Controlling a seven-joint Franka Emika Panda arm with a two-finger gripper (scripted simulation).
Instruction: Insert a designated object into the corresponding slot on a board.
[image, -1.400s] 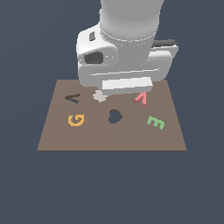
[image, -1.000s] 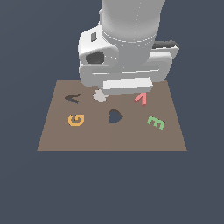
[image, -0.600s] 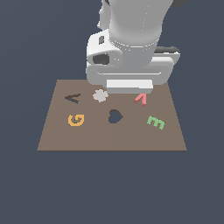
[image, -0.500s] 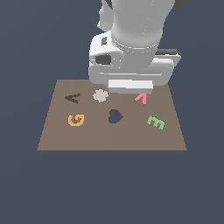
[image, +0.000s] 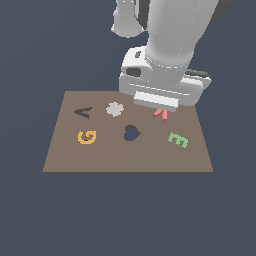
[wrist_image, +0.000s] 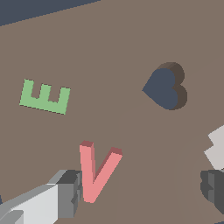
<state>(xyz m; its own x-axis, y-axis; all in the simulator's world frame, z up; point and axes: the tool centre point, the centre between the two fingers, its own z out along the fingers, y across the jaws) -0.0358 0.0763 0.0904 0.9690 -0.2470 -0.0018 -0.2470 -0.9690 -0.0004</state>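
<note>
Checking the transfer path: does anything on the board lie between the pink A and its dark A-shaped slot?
Yes: the pale flower-shaped piece lies roughly between the pink A and the slot. The heart recess sits just off that line.

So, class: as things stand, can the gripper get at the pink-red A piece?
Probably yes. The gripper hangs open just above the pink-red A, one of its fingers beside it, nothing between them.

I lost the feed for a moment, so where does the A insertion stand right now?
Nothing is placed yet: the dark A-shaped slot on the flat brown board sits empty. In hand: the gripper is over the pink-red A-shaped piece, jaws open, one finger beside it, the piece between them. Left: grasp, carry to the slot, insert.
</note>
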